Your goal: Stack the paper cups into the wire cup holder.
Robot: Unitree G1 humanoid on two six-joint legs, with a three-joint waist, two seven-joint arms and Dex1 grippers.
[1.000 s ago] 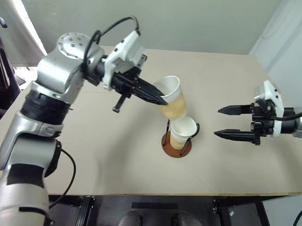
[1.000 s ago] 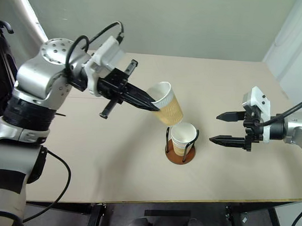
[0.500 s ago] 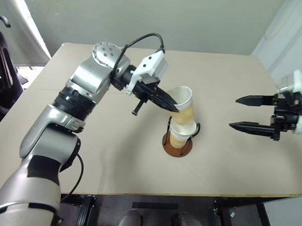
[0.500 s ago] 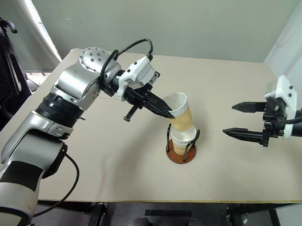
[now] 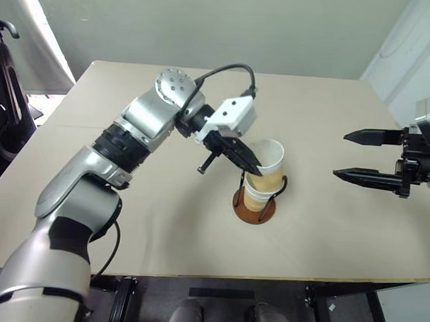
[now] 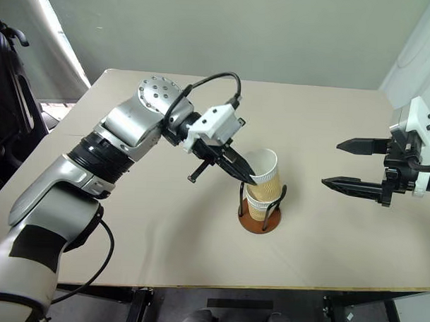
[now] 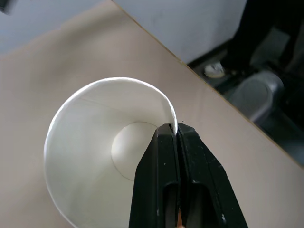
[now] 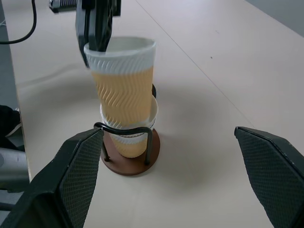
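A paper cup (image 5: 256, 196) stands in the wire cup holder (image 5: 253, 210), whose black loops rise from a reddish-brown disc near the table's middle. A second paper cup (image 5: 270, 167) is partly nested in it, leaning slightly. My left gripper (image 5: 254, 168) is shut on this upper cup's rim, one finger inside and one outside; the left wrist view shows the fingertips (image 7: 167, 135) pinching the white rim of the cup (image 7: 95, 142). My right gripper (image 5: 340, 155) hovers open to the right of the stack, apart from it. In the right wrist view the stacked cups (image 8: 124, 85) stand between its fingers (image 8: 76, 180).
The beige table (image 5: 163, 223) is bare around the holder. Its front edge (image 5: 218, 276) runs well below the holder. A dark chair-like object (image 5: 5, 104) stands off the table's left side.
My left gripper has carried the upper cup down and to the right, from above the holder into the cup standing in it. My right gripper has drawn up and away to the right.
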